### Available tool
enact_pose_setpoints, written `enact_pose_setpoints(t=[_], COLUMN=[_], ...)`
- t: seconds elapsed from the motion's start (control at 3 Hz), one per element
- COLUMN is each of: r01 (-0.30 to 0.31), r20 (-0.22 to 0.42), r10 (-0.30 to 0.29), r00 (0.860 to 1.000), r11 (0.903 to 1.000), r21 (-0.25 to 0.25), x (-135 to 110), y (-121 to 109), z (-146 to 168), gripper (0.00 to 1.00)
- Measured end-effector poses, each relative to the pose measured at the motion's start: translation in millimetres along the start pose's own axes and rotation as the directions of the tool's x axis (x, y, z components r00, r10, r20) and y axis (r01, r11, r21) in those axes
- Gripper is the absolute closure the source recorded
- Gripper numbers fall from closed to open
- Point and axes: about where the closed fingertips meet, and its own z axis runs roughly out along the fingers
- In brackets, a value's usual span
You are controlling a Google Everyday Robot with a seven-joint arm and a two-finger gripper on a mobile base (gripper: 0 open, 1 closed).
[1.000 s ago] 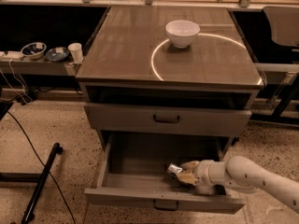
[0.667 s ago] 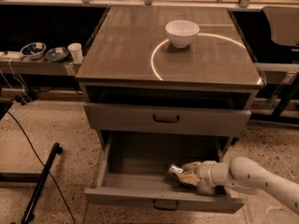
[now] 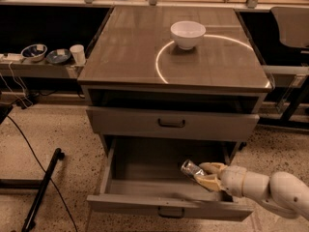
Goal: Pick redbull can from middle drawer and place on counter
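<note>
1. The worktop (image 3: 130, 57) is the biggest thing here, a broad glossy top with a bright ring of light on it. The can is meant to end up there, and to my eye the left half offers the easiest landing.
2. The middle drawer (image 3: 145, 166) is pulled well out at the bottom of the cabinet. That leaves its inside open from above, so the arm can reach in.
3. The robot's arm (image 3: 270, 190) comes in low from the right, across the drawer's right front corner.
4. The closed drawer above (image 3: 145, 122) and the worktop's edge sit over the back of the open one. I'd say the can is far enough forward to go straight up.
5. The side shelf (image 3: 43, 65) on the left carries two small bowls and a cup. It is well apart and plays no part.
6. A white bowl (image 3: 188, 34) sits toward the back right of the worktop, the one thing to steer clear of when setting down.
7. The claw (image 3: 206, 174) is inside the drawer near its right front, its fingers clamped on the can.
8. The redbull can (image 3: 191, 168) lies tilted between those fingers. It is clear of the drawer floor.
</note>
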Motion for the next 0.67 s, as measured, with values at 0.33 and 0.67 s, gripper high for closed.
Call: enact_pose_setpoints(t=[0.33,0.67], r01=[0.075,0.162], r20=[0.099,0.129], r10=[-0.081,-0.175], r00=[0.992,0.976], r11=[0.9951,0.9813], r21=[0.065,0.104], x=[-58.1,-121.6], y=[8.4,8.4], z=[-62.2,-116.4], gripper=[1.00,1.00])
